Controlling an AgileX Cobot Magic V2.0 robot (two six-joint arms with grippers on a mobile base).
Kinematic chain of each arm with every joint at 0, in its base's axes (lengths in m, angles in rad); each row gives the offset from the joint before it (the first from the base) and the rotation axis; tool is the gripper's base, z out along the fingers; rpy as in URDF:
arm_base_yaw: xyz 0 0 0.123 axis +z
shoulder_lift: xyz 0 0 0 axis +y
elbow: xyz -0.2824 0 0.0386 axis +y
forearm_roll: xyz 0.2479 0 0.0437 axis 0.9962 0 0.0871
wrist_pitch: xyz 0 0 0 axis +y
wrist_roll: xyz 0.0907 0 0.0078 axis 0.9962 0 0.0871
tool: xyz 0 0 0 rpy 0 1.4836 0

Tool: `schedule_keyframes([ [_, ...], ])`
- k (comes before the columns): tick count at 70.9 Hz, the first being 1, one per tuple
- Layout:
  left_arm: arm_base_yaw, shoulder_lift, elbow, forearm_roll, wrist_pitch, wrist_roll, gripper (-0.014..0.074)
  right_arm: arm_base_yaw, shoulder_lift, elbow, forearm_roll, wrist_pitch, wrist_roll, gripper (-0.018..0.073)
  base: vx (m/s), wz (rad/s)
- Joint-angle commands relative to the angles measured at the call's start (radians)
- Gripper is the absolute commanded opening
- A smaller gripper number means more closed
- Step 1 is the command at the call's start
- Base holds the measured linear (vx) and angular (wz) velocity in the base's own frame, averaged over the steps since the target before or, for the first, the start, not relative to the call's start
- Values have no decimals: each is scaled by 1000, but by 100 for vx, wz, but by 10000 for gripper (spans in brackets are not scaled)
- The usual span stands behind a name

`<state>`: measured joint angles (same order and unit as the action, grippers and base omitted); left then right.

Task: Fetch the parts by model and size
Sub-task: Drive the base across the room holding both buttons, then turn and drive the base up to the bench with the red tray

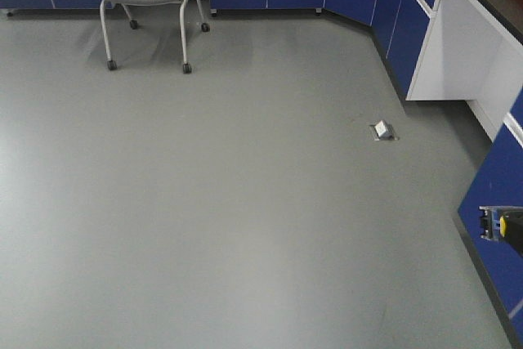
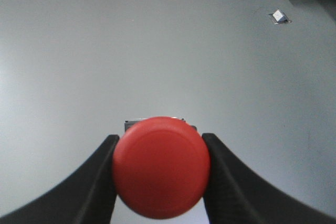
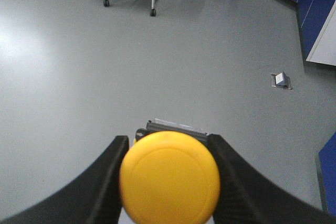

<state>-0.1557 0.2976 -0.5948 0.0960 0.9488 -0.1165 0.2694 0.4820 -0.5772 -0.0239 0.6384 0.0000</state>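
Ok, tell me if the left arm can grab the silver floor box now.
Probably not: the left pincer is shut on the red-capped switch, and the silver floor box lies far off.

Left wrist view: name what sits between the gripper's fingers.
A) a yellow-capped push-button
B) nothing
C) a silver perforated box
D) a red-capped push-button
D: the black fingers of the left gripper press both sides of the red-capped push-button; the yellow-capped push-button sits in the right gripper.
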Motion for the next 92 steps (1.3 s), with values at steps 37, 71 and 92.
schedule_keyframes([
  [37,-2,13,-27,0,-70,0,-6,-3,4,-29,-7,-70,-10,-8,71,0],
  [71,-2,13,-27,0,-70,0,-6,-3,4,-29,-7,-69,-10,-8,69,4],
  [92,-2,13,-27,0,-70,0,-6,-3,4,-29,-7,-66,-10,-8,67,-2],
])
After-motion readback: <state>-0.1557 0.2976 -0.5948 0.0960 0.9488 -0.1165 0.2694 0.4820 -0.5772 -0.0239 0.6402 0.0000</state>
